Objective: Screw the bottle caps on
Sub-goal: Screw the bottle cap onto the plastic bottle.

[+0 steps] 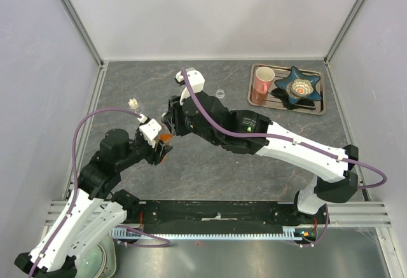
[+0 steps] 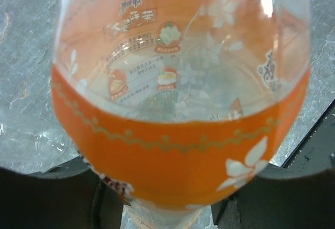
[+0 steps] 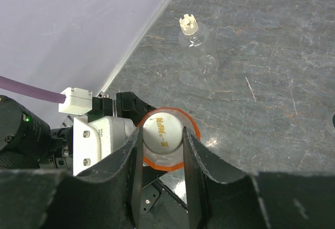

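A: Item one, the orange-labelled bottle. Where is it sitting?

B: It is standing between the left jaws, which are clamping its lower body from both sides. That is happening left of centre over the grey counter.

A: Item two, the white cap?

B: It is resting on the mouth of that bottle, with the orange rim showing around it. The right jaws are reaching in from the right and pinching the cap, one finger pressing on each side.

A: Item three?

B: A small clear bottle is standing on the counter towards the left wall, near the left arm. It is carrying a cream ribbed top.

A: Remaining stock?

B: A metal tray is lying at the far right, holding a pink mug and a blue star-shaped dish beside each other. A small clear round piece is lying left of the tray, too small to identify.
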You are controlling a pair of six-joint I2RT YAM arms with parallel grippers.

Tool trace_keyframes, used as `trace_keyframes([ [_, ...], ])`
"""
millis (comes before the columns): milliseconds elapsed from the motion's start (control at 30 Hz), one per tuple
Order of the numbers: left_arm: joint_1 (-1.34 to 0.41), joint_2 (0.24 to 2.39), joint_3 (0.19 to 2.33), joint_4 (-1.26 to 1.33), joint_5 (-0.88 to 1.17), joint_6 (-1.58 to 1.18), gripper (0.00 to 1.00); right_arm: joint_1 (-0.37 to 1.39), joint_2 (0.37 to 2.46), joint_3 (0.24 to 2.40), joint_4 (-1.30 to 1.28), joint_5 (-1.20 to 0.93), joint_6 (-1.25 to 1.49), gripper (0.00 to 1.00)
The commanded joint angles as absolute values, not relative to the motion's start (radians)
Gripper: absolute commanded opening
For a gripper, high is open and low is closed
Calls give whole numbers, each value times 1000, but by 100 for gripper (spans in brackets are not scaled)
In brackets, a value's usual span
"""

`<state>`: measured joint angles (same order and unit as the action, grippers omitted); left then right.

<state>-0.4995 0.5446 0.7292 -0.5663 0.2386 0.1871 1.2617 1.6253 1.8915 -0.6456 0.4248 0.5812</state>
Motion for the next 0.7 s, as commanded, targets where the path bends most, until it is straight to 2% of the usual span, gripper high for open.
trace_keyframes([
  [0,-492,526,776,-279,244,126,2,1316,1660,1911,-818,331,603,32],
  [167,-491,529,772,-268,259,115,2,1318,1631,1944,-816,368,581,41],
  [433,-492,528,767,-270,264,110,2,1316,1592,1965,-781,380,526,92],
  [533,-491,525,769,-276,275,106,2,1316,1557,1977,-770,374,488,98],
  [667,-489,526,779,-287,305,92,2,1313,1487,1968,-772,330,399,98],
])
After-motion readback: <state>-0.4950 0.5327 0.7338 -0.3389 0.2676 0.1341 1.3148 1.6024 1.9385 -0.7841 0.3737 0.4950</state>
